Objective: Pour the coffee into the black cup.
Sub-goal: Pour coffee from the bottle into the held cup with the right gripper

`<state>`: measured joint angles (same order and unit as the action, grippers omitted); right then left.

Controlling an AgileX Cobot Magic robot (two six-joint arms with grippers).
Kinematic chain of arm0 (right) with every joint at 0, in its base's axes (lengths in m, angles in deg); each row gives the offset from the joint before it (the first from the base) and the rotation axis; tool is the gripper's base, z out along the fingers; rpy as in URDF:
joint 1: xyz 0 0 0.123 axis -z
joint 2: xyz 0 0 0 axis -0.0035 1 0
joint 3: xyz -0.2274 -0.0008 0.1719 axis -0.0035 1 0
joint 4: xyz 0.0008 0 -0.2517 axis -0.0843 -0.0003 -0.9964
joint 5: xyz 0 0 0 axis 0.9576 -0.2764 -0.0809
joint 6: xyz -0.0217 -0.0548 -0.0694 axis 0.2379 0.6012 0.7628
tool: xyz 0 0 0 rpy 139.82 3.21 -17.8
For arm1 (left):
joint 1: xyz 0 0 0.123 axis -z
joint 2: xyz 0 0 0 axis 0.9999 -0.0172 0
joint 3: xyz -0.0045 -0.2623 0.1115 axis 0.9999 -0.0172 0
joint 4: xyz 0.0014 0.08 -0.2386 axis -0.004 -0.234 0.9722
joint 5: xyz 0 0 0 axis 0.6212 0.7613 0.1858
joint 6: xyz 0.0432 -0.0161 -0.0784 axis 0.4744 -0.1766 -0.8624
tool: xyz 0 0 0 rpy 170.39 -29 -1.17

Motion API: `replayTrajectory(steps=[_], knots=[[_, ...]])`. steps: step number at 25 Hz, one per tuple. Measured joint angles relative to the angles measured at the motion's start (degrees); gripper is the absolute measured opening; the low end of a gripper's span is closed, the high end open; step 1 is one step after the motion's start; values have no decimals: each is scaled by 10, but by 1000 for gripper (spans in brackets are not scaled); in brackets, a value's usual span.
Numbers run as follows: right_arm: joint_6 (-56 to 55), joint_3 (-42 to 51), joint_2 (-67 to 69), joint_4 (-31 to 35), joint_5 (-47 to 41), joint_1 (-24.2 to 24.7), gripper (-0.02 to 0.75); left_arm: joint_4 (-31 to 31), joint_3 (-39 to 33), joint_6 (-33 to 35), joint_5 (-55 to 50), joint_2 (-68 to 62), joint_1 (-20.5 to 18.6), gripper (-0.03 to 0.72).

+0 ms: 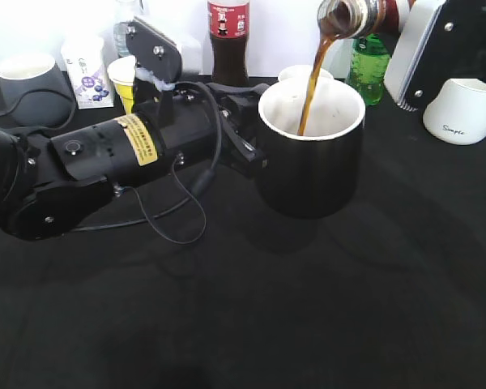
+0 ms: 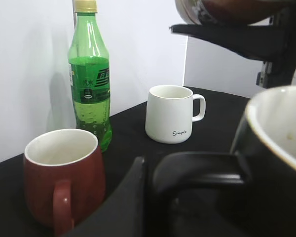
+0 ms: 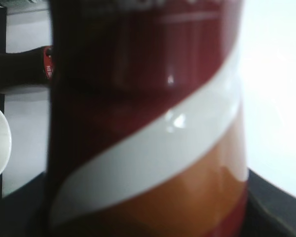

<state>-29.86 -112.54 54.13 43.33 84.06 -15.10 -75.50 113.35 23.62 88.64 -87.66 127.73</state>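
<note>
**Q:** What is hidden or hard to make out?

**A:** The right gripper is mostly out of sight. The exterior view shows only its white housing at the upper right, and its wrist camera is filled by the blurred bottle label (image 3: 148, 138), dark red, white and orange bands. The bottle is clearly carried by that arm, but the fingers themselves cannot be seen. The left gripper (image 1: 247, 134) is partly covered by the cup; in its wrist view one black finger (image 2: 130, 197) lies just beside the cup's loop handle (image 2: 197, 170). It appears to be pinching the handle, though the contact is partly hidden.

**Q:** How does the coffee look, and where is it?

**A:** The coffee bottle (image 1: 352, 16) is tipped mouth-down at the top edge of the exterior view, cut off by the frame. A thin brown stream (image 1: 312, 77) falls from its clear neck into the black cup (image 1: 312, 158).

**Q:** And the cup?

**A:** Squat, black outside, white inside, held upright near the centre over the black tablecloth (image 1: 308, 308).

**Q:** What surrounds it?

**A:** A green soda bottle (image 2: 90, 74), a white mug (image 2: 170, 113), a red mug (image 2: 64, 177), and a cola bottle (image 1: 228, 40) behind.
</note>
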Motion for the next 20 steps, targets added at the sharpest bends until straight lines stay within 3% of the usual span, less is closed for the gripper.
replayTrajectory(steps=[20], knots=[[28, 0, 0, 2, 0, 0, 529, 0, 0, 0, -30, 0, -1, 36]])
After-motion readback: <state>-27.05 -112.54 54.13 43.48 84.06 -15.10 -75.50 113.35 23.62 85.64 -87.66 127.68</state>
